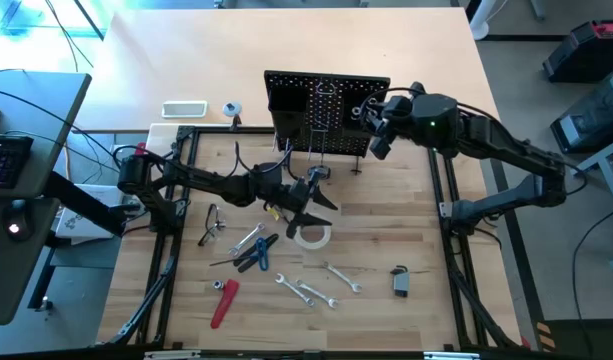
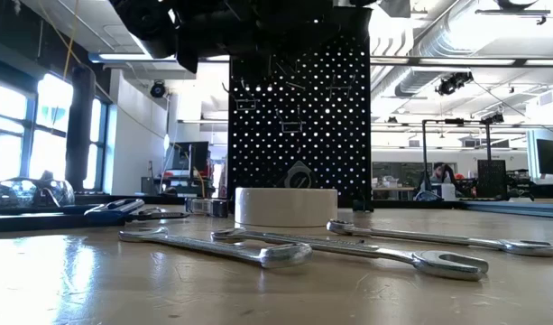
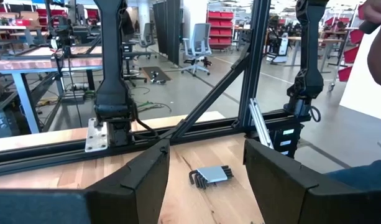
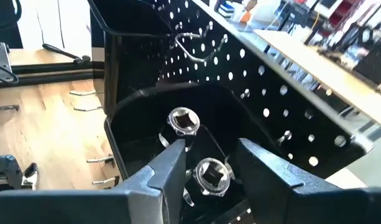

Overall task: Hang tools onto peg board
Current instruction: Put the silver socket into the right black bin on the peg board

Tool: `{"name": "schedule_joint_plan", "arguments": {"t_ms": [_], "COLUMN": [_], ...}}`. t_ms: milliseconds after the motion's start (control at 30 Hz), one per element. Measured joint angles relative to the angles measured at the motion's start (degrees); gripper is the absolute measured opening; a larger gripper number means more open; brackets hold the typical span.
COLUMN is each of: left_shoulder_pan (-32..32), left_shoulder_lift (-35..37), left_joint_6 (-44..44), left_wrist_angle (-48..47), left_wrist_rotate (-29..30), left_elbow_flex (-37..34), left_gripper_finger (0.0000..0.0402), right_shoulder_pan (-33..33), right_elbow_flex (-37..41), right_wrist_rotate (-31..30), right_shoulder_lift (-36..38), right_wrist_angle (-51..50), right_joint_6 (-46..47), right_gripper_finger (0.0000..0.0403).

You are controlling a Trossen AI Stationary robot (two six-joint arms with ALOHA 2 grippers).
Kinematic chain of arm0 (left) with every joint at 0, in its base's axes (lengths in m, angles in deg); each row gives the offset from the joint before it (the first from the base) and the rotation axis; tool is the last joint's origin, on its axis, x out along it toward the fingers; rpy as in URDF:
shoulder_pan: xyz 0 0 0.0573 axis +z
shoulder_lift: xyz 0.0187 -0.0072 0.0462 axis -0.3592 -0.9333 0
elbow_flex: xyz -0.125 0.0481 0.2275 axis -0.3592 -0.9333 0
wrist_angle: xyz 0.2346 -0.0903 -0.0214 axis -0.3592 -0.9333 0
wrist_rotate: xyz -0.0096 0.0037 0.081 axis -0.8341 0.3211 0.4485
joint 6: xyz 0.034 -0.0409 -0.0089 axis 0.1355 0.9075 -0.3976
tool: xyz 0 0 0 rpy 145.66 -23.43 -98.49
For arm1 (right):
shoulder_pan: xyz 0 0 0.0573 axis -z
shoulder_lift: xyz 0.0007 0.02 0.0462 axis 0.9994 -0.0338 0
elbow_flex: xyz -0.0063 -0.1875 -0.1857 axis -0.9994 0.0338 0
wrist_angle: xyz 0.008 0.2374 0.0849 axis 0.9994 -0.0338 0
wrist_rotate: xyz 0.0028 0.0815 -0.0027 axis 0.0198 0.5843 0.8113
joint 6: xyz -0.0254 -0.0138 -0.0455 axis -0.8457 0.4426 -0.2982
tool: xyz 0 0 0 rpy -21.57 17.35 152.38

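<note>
Standing the peg board (image 1: 326,110) upright at the table's far middle, hooks and bins facing the arms for an easy reach.

Reaching the right gripper (image 4: 210,149) into a black bin (image 4: 134,118) on that board, fingers parted and clamping nothing, most likely for dropping small parts in rather than hanging them.

Hovering the left gripper (image 1: 311,200) well above the white tape roll (image 1: 311,237), fingers spread and empty, probably lining up for a grab.

Leaving the wrenches (image 1: 306,290), blue-handled pliers (image 1: 256,255) and red-handled tool (image 1: 223,303) flat on the near side of the table, well apart from the board and not yet hung.

Finding only in the right wrist view two sockets (image 4: 212,174) lying in the bin, under the parted fingers; seeing best from above how the tools are spreading out.
</note>
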Motion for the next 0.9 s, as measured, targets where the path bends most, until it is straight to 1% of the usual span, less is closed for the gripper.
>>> {"name": "schedule_joint_plan", "arguments": {"t_ms": [200,300,433,600,700,833,900], "left_shoulder_pan": [0.7,1.1,1.5,1.3,0.6,-0.9,-2.2], "left_shoulder_lift": [2.0,4.4,8.8,14.7,17.5,19.4,20.0], "left_joint_6": [-1.6,-3.3,-6.5,-10.2,-11.1,-10.9,-9.8], "left_wrist_angle": [-2.9,-6.9,-15.0,-30.4,-41.0,-53.1,-56.7], "left_wrist_rotate": [0.0,0.2,0.6,2.2,4.0,4.1,4.1], "left_elbow_flex": [0.0,0.0,0.0,0.0,0.0,-0.1,-0.8], "left_gripper_finger": [0.0200,0.0200,0.0200,0.0200,0.0200,0.0200,0.0200], "right_shoulder_pan": [-3.1,-5.1,-8.1,-12.2,-14.6,-17.1,-18.4], "right_elbow_flex": [-2.5,-3.6,-4.6,-4.8,-4.8,-4.8,-4.8], "right_wrist_rotate": [-2.1,-3.0,-3.4,-2.6,1.2,10.7,13.9], "right_shoulder_lift": [0.2,0.2,0.2,0.2,0.2,0.0,-0.3], "right_wrist_angle": [0.4,0.3,-1.2,-6.0,-10.8,-17.5,-20.2], "right_joint_6": [-3.2,-4.6,-5.4,-4.6,-2.2,1.8,3.8], "right_gripper_finger": [0.0140,0.0140,0.0140,0.0140,0.0140,0.0140,0.0140]}}
